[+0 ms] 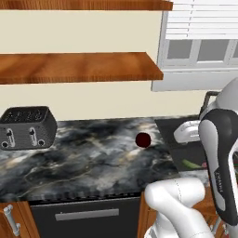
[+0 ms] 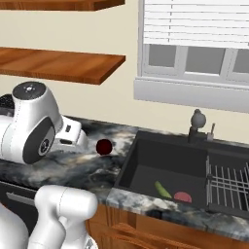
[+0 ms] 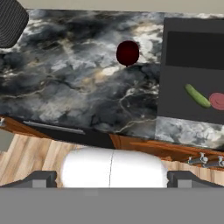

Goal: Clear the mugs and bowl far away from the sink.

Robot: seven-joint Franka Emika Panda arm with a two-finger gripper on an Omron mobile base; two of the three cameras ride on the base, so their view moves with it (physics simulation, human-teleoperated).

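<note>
A dark red mug (image 1: 143, 140) (image 2: 104, 147) (image 3: 127, 53) stands on the marbled black counter, just left of the sink (image 1: 169, 128) (image 2: 160, 155) (image 3: 192, 52). The bowl is out of view. My gripper (image 3: 111, 180) is open, its two dark fingertips (image 3: 43, 179) wide apart with nothing between them. It hangs well above the counter's front edge and looks down at it. The mug lies ahead of it, clearly apart. In the base views the white hand (image 1: 187, 131) (image 2: 68, 137) hovers well short of the mug.
A green vegetable (image 2: 163, 189) (image 3: 197, 95) and a pink round item (image 2: 182, 196) (image 3: 217, 100) lie in the basin. A faucet (image 2: 197, 121) stands behind it and a wire rack (image 2: 228, 182) at its right. A black toaster (image 1: 28, 128) sits far left. Wooden shelves (image 1: 79, 65) overhang the counter.
</note>
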